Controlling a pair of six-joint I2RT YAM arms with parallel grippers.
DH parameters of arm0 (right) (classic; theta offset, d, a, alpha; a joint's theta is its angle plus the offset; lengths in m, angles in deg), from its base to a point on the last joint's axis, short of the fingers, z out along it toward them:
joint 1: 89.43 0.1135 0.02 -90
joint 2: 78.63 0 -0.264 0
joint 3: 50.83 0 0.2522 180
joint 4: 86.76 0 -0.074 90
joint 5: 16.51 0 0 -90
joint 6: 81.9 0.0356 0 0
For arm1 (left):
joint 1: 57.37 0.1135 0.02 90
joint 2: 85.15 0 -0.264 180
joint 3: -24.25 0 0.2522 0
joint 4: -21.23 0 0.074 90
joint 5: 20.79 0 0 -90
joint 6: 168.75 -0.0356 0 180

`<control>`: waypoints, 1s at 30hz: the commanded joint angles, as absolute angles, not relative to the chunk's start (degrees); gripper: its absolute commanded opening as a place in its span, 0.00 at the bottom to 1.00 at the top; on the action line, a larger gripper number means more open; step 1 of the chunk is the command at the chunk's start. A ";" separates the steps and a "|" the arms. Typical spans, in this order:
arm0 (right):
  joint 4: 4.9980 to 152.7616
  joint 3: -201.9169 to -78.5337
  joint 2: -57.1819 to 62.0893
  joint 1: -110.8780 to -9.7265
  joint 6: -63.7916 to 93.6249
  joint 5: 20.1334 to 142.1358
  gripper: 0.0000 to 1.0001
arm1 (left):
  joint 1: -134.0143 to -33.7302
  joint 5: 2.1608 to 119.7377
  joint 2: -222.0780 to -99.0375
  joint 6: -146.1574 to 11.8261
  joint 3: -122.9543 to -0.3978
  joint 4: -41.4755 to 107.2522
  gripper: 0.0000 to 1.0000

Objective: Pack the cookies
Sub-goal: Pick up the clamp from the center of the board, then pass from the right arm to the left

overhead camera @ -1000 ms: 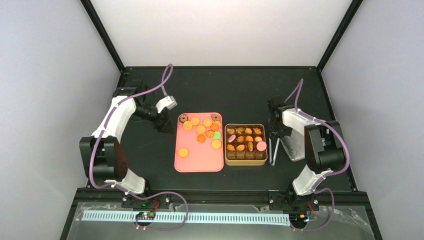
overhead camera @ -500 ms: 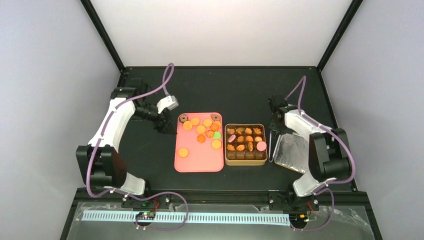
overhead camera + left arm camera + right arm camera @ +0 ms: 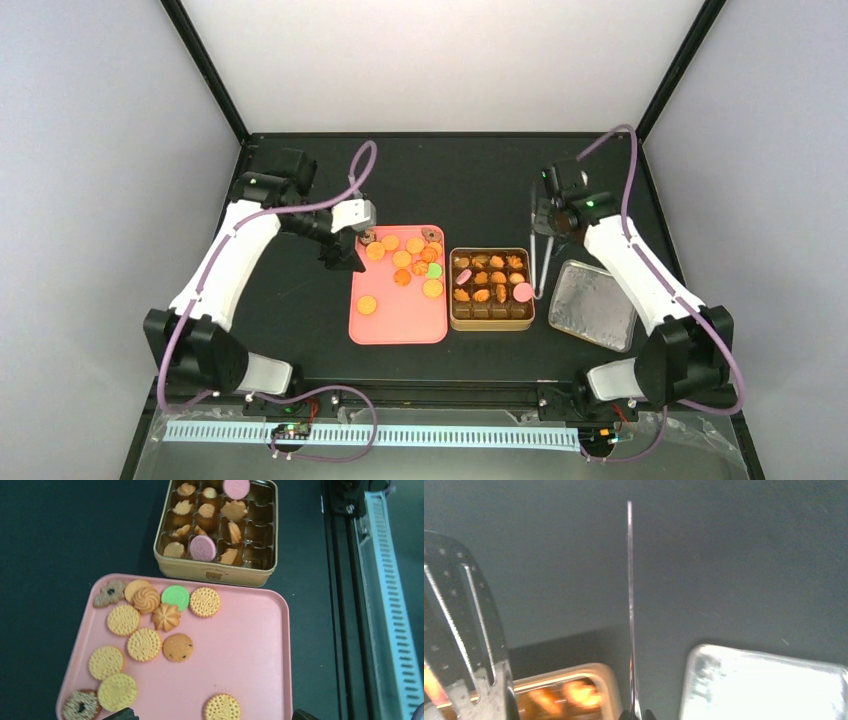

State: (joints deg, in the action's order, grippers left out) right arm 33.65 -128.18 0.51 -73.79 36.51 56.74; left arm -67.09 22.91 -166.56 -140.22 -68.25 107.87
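The right gripper point(image 3: 548, 222) has been swung farther from its base, the metal tongs point(image 3: 540, 268) carried along in its closed jaws, and the silver lid point(image 3: 592, 305) uncovered. The left gripper point(image 3: 343, 258) has been brought to the pink tray point(image 3: 400, 325).

**Some Boxed, Some Loose**

Loose cookies point(image 3: 144, 644) cluster on the left part of the pink tray point(image 3: 250, 650). A green cookie point(image 3: 175, 597) lies near the edge facing the gold tin point(image 3: 215, 572). The tin sits just beyond the tray and holds more in its compartments, two of them pink. At the bottom edge, dark fingertips point(image 3: 122, 714) of the left gripper point(image 3: 214, 717) show, wide apart.
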 commanded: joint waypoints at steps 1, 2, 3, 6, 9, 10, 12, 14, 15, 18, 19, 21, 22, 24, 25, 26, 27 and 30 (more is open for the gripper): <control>28.30 -141.03 0.24 -66.49 32.44 63.78 0.01 | -71.99 29.06 -159.97 -149.28 -71.04 105.25 0.83; 26.73 -143.83 1.13 -64.40 32.13 64.13 0.01 | -73.30 30.86 -159.06 -150.35 -70.92 103.97 0.83; 25.25 -146.63 2.20 -62.25 31.92 64.72 0.01 | -74.73 32.47 -157.42 -151.09 -70.97 102.80 0.82; 22.72 -153.88 6.55 -55.65 31.26 66.32 0.01 | -79.97 37.83 -153.56 -153.80 -70.28 100.32 0.82; 20.19 -160.18 11.81 -49.40 30.51 67.15 0.01 | -85.36 43.22 -148.41 -158.50 -66.53 96.23 0.81; 19.76 -161.73 13.76 -47.58 30.21 67.57 0.01 | -87.02 44.96 -146.49 -160.25 -64.61 94.51 0.81; 18.46 -165.41 17.69 -43.79 29.76 67.62 0.01 | -90.21 48.80 -142.86 -163.18 -60.24 90.77 0.79; 17.18 -169.42 21.48 -40.39 29.37 67.80 0.01 | -92.46 51.41 -139.52 -165.06 -55.97 85.86 0.78; 16.95 -171.07 23.18 -39.29 29.22 68.30 0.01 | -93.24 52.11 -137.70 -166.43 -54.06 84.55 0.78; 15.94 -176.54 27.74 -36.45 29.05 69.18 0.01 | -95.24 54.19 -135.54 -169.65 -49.92 84.14 0.72; 15.35 -178.28 29.05 -35.63 28.91 69.24 0.01 | -95.69 54.87 -135.25 -170.21 -49.08 84.51 0.71; 13.89 -181.87 31.39 -34.19 28.68 69.23 0.01 | -96.25 56.11 -134.66 -171.05 -47.36 83.75 0.69; 13.05 -183.56 32.58 -33.49 28.55 69.19 0.01 | -96.42 56.61 -134.21 -171.23 -46.48 82.74 0.68; 11.45 -186.80 34.96 -32.44 28.41 69.04 0.01 | -96.74 57.41 -133.16 -172.33 -44.68 81.24 0.67; 10.51 -188.35 36.03 -32.00 28.48 68.87 0.01 | -96.99 57.86 -132.68 -173.07 -43.74 80.99 0.66; 9.69 -189.93 37.16 -31.69 28.54 68.59 0.01 | -97.32 58.58 -132.04 -173.68 -42.54 80.30 0.65; 8.80 -191.23 38.01 -31.29 28.50 68.15 0.01 | -97.53 59.62 -131.55 -174.03 -41.25 79.16 0.64; 7.26 -193.15 39.95 -30.12 28.26 66.77 0.01 | -97.86 62.04 -130.67 -174.54 -38.66 76.52 0.63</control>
State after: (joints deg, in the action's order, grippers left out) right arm 11.38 -189.97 37.84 -31.56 28.94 67.93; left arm -97.19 57.59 -132.11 -170.97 -40.99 82.00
